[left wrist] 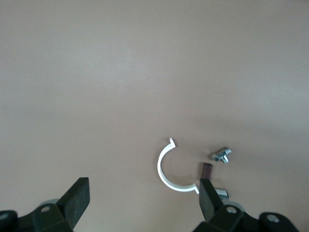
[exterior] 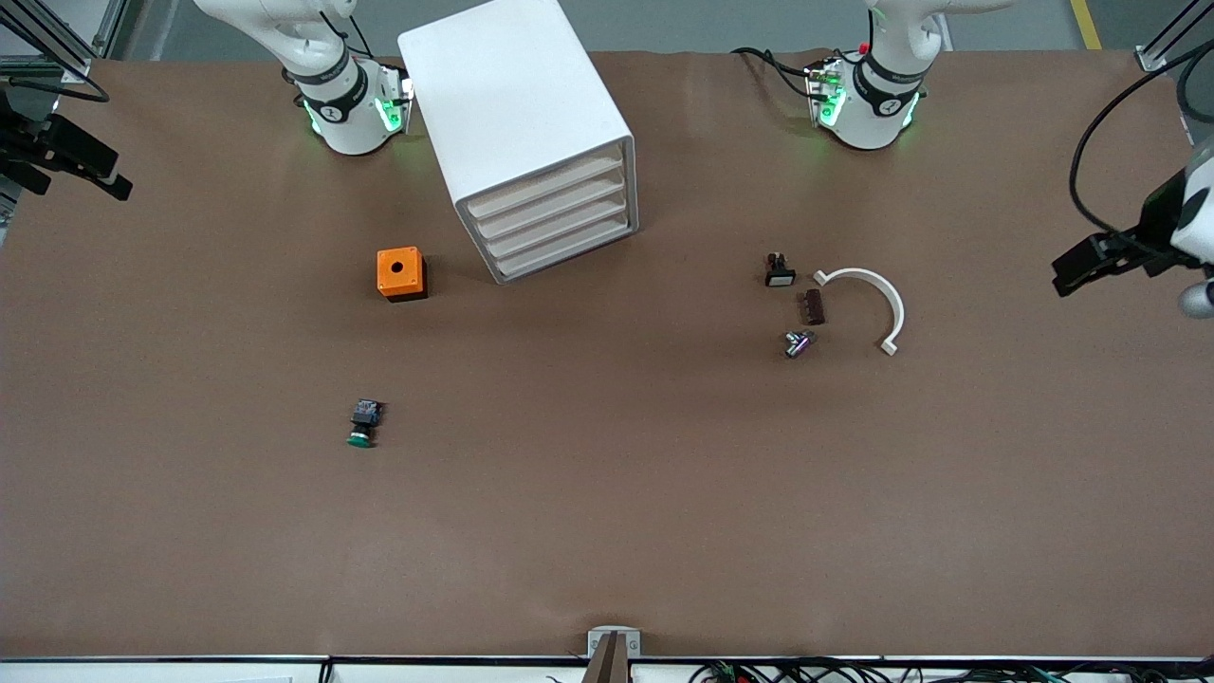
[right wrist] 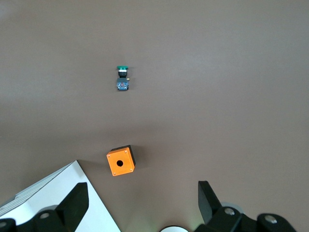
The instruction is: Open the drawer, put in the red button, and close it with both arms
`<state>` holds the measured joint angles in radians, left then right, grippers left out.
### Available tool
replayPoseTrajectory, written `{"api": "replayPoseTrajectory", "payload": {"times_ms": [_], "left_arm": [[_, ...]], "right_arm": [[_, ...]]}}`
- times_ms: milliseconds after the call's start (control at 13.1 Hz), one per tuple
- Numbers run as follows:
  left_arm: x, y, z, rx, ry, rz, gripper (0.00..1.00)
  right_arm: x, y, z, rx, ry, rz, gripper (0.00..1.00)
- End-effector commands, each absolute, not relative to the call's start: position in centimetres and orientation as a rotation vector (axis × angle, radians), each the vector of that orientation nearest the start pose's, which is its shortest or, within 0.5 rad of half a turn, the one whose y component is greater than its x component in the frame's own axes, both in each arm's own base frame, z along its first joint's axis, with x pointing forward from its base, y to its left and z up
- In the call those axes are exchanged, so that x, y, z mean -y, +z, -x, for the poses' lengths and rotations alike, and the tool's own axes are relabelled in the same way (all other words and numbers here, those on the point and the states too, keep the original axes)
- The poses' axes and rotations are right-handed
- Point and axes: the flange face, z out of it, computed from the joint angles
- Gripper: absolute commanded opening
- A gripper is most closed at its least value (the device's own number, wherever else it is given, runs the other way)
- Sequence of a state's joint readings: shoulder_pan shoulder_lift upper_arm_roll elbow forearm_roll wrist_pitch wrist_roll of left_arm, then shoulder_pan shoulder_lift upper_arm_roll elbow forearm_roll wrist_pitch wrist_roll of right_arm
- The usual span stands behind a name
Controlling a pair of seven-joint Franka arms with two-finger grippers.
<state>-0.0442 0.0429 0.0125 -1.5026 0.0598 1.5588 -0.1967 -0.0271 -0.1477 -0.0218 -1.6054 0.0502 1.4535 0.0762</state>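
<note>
Left gripper [left wrist: 143, 193] is open, fingers [left wrist: 77, 195] spread wide and holding nothing; it hangs over the left arm's end of the table [exterior: 607, 522]. Right gripper [right wrist: 142, 193] is likewise open and empty, over the right arm's end. The left arm is moving; the right arm waits. Below the left gripper's camera lies a white half-ring [exterior: 887, 299], with three small parts beside it toward the table's middle: a dark brown block [exterior: 813, 306], a metal part [exterior: 799, 342] nearer the front camera than the block, and a black switch [exterior: 780, 270] farther from that camera than the block. None of them touches another. Below the right gripper's camera stands an orange box [exterior: 401, 273] with a round hole in its top face. A green-capped switch [exterior: 363, 424] lies on its side well apart from the box, nearer the front camera. A white cabinet [exterior: 517, 114] stands between the arm bases, just beside the orange box and turned at an angle. Its four drawers [exterior: 555, 213] all sit flush and shut. The red button cannot be located in any view.
</note>
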Motion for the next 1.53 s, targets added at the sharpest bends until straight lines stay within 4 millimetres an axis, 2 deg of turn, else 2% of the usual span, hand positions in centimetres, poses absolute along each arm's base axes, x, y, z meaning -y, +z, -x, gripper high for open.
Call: {"api": "replayPoseTrajectory", "payload": {"times_ms": [0,230,612,842,995,1148,1454], "left_arm": [[1.2,63.5,-53.9,0.207,-0.007,3.123,1.0],[3.2,63.7,-53.7,0.168,-0.016,3.116,1.0],[2.6,64.6,-54.3,0.152,-0.05,3.106,1.0],[2.2,63.8,-54.6,0.16,-0.031,3.076,1.0],[2.2,63.9,-54.2,0.16,-0.032,3.069,1.0],[1.0,64.2,-53.4,0.182,-0.036,3.079,1.0],[2.9,64.5,-54.2,0.133,-0.048,3.105,1.0]], "right_arm": [[2.0,68.2,-49.6,-0.201,0.011,3.104,1.0],[2.0,68.0,-49.6,-0.201,0.015,3.104,1.0],[1.9,68.0,-49.6,-0.198,0.015,3.103,1.0],[1.9,68.0,-49.6,-0.196,0.02,3.104,1.0],[1.7,68.0,-49.6,-0.194,0.025,3.105,1.0],[1.8,68.1,-49.5,-0.197,0.02,3.106,1.0],[1.8,68.6,-49.6,-0.199,0.001,3.106,1.0]]}}
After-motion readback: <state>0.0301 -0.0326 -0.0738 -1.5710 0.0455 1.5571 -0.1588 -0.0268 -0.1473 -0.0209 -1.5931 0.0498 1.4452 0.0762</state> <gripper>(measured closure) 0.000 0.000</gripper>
